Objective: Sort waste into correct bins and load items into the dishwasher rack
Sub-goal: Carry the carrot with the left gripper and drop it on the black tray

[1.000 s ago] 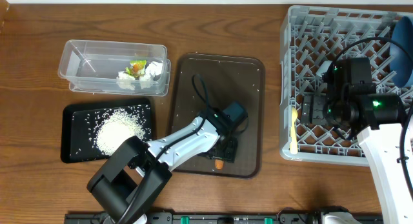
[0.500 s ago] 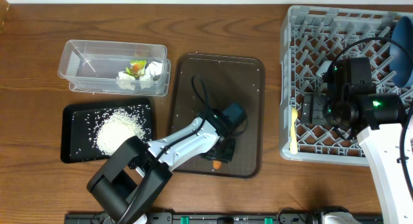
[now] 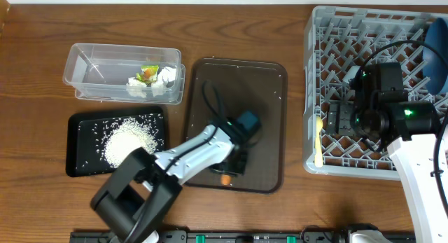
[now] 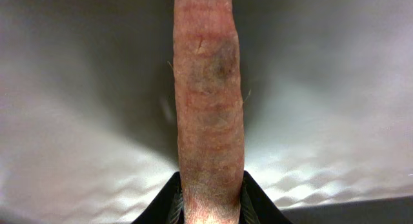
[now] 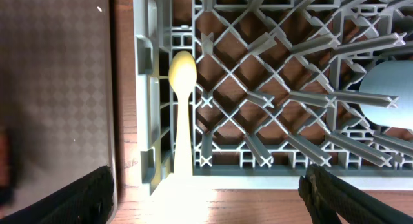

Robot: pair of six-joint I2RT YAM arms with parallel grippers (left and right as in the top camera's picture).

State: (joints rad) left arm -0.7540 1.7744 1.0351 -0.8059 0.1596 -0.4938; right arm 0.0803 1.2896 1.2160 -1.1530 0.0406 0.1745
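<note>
My left gripper (image 3: 231, 171) is shut on the orange-brown carrot-like stick (image 4: 208, 101), whose tip (image 3: 225, 178) shows over the dark brown serving tray (image 3: 266, 96). My right gripper (image 5: 206, 195) is open and empty above the grey dishwasher rack (image 3: 329, 33), over its front left edge. The pale yellow spoon (image 5: 182, 114) lies in the rack's left column, also in the overhead view (image 3: 319, 141). A dark blue plate (image 3: 437, 54) stands at the rack's right. The clear tub (image 3: 91, 68) holds crumpled white paper (image 3: 165, 76) and a green-orange wrapper (image 3: 148, 72). The black tray (image 3: 80, 155) holds white rice (image 3: 129, 139).
A pale blue item (image 5: 387, 95) rests in the rack at the right of the right wrist view. A few rice grains lie scattered on the brown tray. Wooden table (image 3: 42, 33) surrounds everything.
My left gripper has moved a little left and closed on the carrot stick. The right arm has not moved.
</note>
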